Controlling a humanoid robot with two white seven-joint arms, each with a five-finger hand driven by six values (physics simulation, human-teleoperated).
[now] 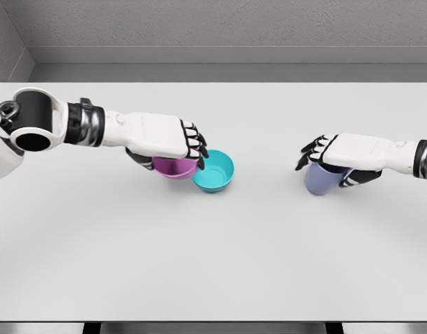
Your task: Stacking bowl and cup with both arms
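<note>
A purple bowl (174, 168) sits under my left hand (173, 150), whose fingers curl over its rim and grasp it. Right beside it, touching on its right, a teal bowl (215, 171) rests upright on the white table (213, 243). At the right, a blue-grey cup (324, 179) is held by my right hand (331, 161), fingers wrapped over its top. Most of each held object's opening is hidden by the hand above it.
The table's far edge meets a grey wall. The left arm stretches in from the left edge, the right forearm from the right edge.
</note>
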